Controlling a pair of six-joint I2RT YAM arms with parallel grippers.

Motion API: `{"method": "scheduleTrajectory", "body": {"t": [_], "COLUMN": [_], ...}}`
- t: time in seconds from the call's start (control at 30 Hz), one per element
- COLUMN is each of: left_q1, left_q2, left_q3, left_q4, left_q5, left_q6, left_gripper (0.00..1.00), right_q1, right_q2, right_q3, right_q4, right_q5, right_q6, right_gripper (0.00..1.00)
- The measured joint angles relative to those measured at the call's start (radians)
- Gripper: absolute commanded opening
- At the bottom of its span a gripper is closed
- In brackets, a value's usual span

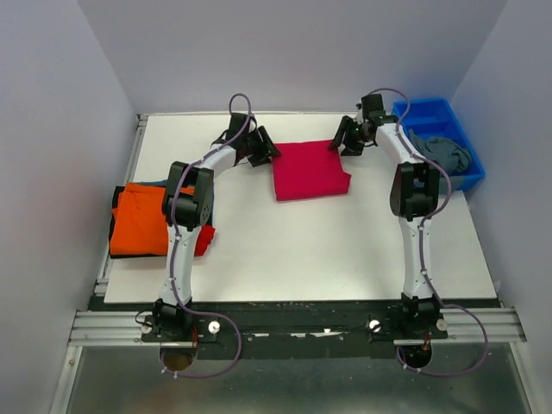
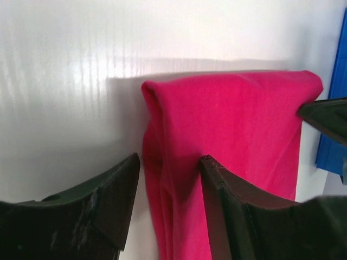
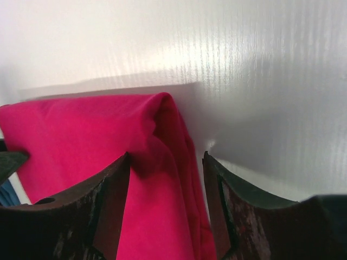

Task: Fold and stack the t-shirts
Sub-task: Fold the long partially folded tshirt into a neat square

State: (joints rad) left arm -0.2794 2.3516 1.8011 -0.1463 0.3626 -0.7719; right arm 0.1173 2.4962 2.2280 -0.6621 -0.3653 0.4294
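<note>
- The near half of the table [image 1: 302,259] offered open room. The orange shirt [image 1: 142,216] lay atop others at its left edge.
- The pink shirt [image 1: 310,170] lay folded mid-table. It was judged light and limp, best taken at its far corners.
- The left gripper [image 1: 262,150] and right gripper [image 1: 344,140] stood spread astride those corners, pinching nothing.
- The bin [image 1: 435,116] crowded the far right.

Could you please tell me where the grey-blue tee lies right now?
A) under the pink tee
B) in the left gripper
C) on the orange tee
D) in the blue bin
D: the grey-blue tee lies bunched inside the blue bin at the table's far right.
</note>
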Motion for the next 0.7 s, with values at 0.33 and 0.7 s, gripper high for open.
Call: {"method": "scheduleTrajectory", "body": {"t": [0.33, 0.7], "left_q1": [-0.011, -0.074], "left_q2": [0.098, -0.45], "left_q3": [0.09, -0.838], "left_q4": [0.048, 0.369], "left_q5": [0.03, 0.03], "left_q6": [-0.024, -0.042], "left_gripper": [0.22, 0.54], "right_q1": [0.038, 0.104], "right_q2": [0.032, -0.652], "right_q3": [-0.023, -1.106], "right_q4": [-0.028, 0.269], "right_q5": [0.036, 0.022], "right_q6": [0.047, 0.09], "right_gripper": [0.05, 0.52]}}
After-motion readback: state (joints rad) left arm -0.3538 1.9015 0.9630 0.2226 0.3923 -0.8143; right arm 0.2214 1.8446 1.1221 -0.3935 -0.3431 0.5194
